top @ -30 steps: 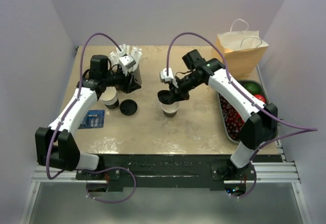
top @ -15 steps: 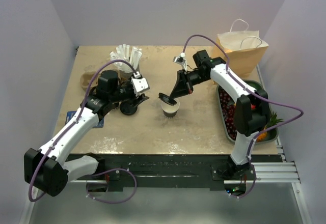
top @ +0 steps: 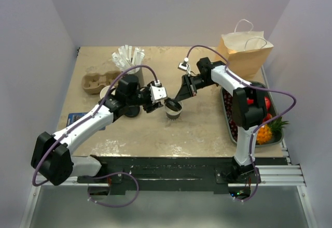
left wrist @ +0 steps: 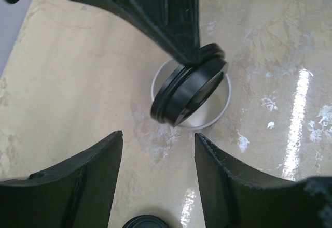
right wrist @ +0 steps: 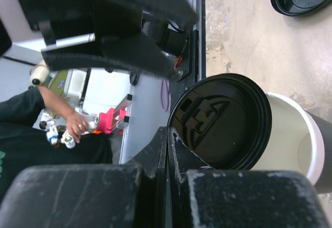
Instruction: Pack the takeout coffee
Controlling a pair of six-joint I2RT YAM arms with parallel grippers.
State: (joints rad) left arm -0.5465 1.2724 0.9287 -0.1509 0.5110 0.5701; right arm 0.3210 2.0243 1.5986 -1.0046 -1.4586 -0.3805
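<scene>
1. Where plain pale walls close it in on three sides, the beige marbled tabletop (top: 171, 134) shows glossy patches of reflected light.
2. At its far right corner stands a brown paper bag with white handles (top: 244, 54). Along the right edge lies a dark tray of red fruit (top: 230, 127), with a pineapple (top: 267, 132) at the near end.
3. At the far left sit a brown cardboard cup carrier (top: 96, 82) and a holder of white packets (top: 129, 58). A blue card (top: 78, 118) lies near the left edge.
4. The small dark paper cup (top: 174, 112) stands upright and uncovered near the middle of the tabletop, its white inside showing.
5. The right arm extends from the near right, its gripper almost level. Its end effector (right wrist: 167, 140) is clamped on the edge of the round black plastic lid (left wrist: 189, 90), which hangs steeply tilted over the cup's mouth. Whether the lid touches the rim cannot be told.
6. The left arm stretches low across the tabletop from the left. Its end effector (left wrist: 158, 140) sits just beside the cup, fingers spread with nothing between them.
7. A loose black lid (left wrist: 147, 222) lies flat on the tabletop beneath the left wrist.
</scene>
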